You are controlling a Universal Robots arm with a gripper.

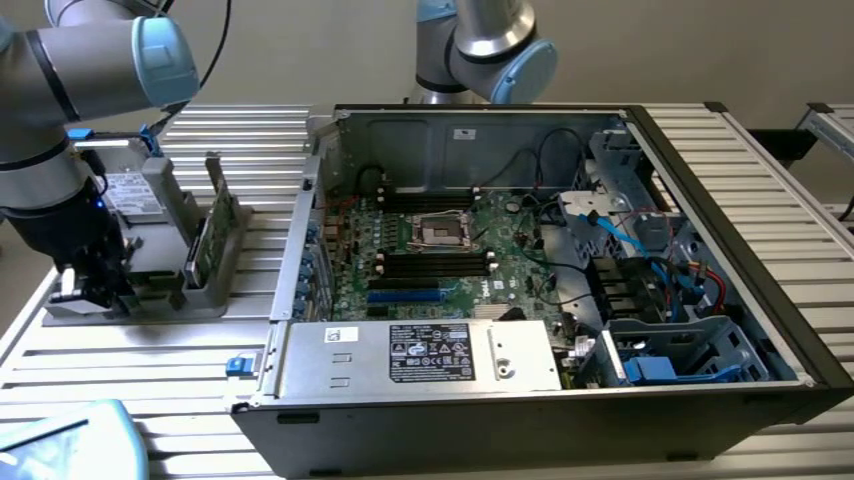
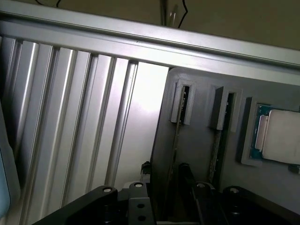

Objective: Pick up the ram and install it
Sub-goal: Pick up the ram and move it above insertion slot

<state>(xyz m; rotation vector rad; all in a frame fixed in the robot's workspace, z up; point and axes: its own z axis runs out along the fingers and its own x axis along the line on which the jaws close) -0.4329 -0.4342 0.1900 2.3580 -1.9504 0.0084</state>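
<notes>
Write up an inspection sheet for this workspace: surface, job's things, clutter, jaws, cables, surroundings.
Surface: ribbed metal table bearing a grey holder and an open computer case.
Job's things: ram sticks standing upright in the holder's slots; motherboard inside the case.
Clutter: silver processor chip in a recess of the holder; pale blue object at the table's near corner, cannot tell what.
Grippers: gripper low over the holder's near end, jaws open, holding nothing.
Cables: blue cables inside the case, toward the exterior view's right.
Surroundings: second arm's base behind the case; plain wall.
</notes>
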